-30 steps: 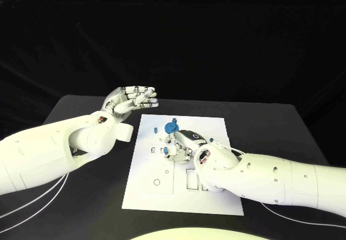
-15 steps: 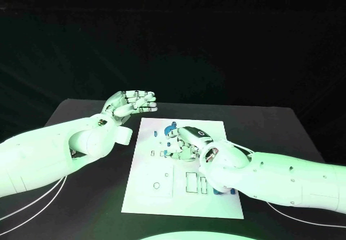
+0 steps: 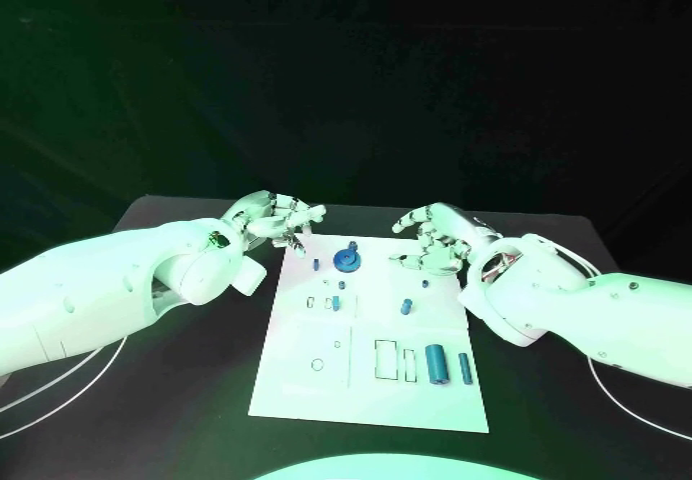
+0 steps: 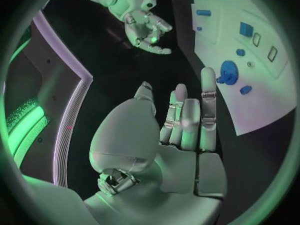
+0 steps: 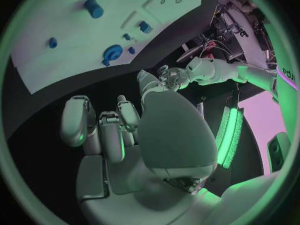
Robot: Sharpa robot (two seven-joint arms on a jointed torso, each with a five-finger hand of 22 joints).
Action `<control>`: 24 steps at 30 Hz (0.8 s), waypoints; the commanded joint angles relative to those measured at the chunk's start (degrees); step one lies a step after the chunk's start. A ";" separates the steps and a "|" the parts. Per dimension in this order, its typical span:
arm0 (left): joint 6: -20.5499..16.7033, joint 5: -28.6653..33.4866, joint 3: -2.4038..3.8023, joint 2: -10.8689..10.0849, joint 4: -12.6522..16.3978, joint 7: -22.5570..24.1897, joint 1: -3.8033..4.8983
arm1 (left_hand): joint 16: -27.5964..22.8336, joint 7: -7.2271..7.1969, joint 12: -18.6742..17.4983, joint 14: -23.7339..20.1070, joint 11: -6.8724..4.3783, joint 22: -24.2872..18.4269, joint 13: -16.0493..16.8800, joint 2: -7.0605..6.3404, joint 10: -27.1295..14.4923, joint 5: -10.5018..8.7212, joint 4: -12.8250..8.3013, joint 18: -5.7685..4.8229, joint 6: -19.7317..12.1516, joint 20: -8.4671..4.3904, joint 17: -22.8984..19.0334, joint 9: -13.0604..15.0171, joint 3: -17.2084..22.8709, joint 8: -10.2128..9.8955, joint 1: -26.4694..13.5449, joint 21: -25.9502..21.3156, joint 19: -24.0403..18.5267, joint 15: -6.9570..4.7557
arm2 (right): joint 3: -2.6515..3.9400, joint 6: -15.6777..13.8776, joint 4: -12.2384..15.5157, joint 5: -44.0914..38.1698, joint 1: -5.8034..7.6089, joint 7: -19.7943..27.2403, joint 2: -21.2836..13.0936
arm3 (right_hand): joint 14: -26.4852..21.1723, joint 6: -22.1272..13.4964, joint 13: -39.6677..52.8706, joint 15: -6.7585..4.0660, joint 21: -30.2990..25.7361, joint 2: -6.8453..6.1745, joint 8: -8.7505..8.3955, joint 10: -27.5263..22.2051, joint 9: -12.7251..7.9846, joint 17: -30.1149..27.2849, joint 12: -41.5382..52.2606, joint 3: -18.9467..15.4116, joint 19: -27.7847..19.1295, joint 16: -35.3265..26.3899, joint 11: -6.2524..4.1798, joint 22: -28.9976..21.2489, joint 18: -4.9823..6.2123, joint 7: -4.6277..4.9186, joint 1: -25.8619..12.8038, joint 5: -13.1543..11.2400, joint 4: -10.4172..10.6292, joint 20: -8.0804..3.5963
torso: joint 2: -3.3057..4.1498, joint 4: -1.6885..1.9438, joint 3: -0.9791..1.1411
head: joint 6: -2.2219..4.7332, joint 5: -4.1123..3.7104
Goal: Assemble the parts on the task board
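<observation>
The white task board (image 3: 361,390) lies in the middle of the black table. A blue gear (image 3: 346,260) stands near its far edge, with small blue parts (image 3: 335,302) around it and two blue cylinders (image 3: 436,362) lower right. My left hand (image 3: 274,216) hovers off the board's far left corner, fingers apart, holding nothing. My right hand (image 3: 433,242) hovers over the far right corner, fingers loosely bent, holding nothing. The left wrist view shows my left hand (image 4: 181,130), the gear (image 4: 228,75) and the right hand (image 4: 147,30). The right wrist view shows my right hand (image 5: 119,135), the gear (image 5: 112,52) and the board (image 5: 62,45).
Bare black tabletop (image 3: 173,400) surrounds the board on both sides and at the front. White cables (image 3: 87,395) trail under my left arm, and another cable (image 3: 635,405) runs under the right arm.
My right hand has lifted off the board beside the gear and moved to the far right corner; the gear stays on the board. My left hand has dropped slightly toward the board's far left corner.
</observation>
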 commanded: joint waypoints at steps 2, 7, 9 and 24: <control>9.53 -15.66 0.05 1.63 -1.06 -15.59 1.91 | 7.25 -1.09 9.13 6.07 -1.25 10.04 4.58 0.74 -0.37 -0.04 0.08 0.10 -0.60 -0.86 11.32 2.37 -2.49 6.05 -2.35 11.42 0.89 -0.84 | 0.08 -0.67 -0.27 7.52 1.58 0.50 -2.46 | 4.22 0.64 0.09 0.00 -0.08 0.31 0.40 -0.05 0.12 6.88 0.22 -0.05 -0.26 -0.29 -0.34 0.03 0.50 0.03 0.00 0.12 -0.03 -0.14 | -0.33 0.22 0.09 | -0.55 0.46; 15.09 -20.96 -0.05 3.32 -2.04 -23.99 3.65 | 8.73 -1.73 11.22 7.93 -1.77 17.26 5.78 1.83 1.42 -0.34 0.03 -0.81 -0.19 -1.33 14.56 2.50 -3.03 7.24 -2.88 16.81 3.19 -1.42 | 0.10 -0.29 -1.53 15.48 2.73 0.56 -3.81 | 4.30 0.78 0.49 -0.05 0.11 0.43 0.55 0.27 0.14 7.17 0.58 0.05 -0.12 -0.19 -0.40 0.21 0.45 -0.03 0.01 0.10 -0.09 -0.19 | -0.28 0.12 0.21 | -0.77 1.06; 17.03 -22.26 -0.15 4.27 -2.61 -27.24 4.40 | 8.11 -2.05 12.01 7.70 -2.16 17.80 6.83 2.75 2.75 0.00 0.03 -0.83 -0.01 -1.64 13.49 2.40 -2.94 7.45 -1.91 17.38 3.31 -1.82 | 0.10 0.05 -2.20 19.35 3.07 0.45 -4.05 | 4.34 0.83 0.69 -0.10 0.12 0.51 0.64 0.44 0.15 7.29 0.77 0.19 -0.09 -0.15 -0.44 0.24 0.44 -0.07 0.19 0.10 -0.18 -0.23 | -0.25 0.13 0.18 | -0.79 1.21; 30.86 -25.23 -1.73 11.59 -7.66 -41.07 8.06 | 9.36 -2.49 11.89 10.40 -2.86 36.86 7.87 6.72 6.34 0.14 -0.07 -4.21 -0.41 -3.24 18.36 0.51 -5.06 5.47 0.63 27.96 16.37 -2.92 | 0.10 0.80 -5.13 25.58 3.90 -0.37 -4.05 | 4.29 0.86 0.61 -0.14 -0.16 0.57 0.74 0.39 0.15 7.05 0.74 0.38 -0.24 -0.24 -0.49 0.02 0.51 -0.11 0.42 0.09 -0.28 -0.28 | -0.23 0.19 0.11 | -1.37 1.23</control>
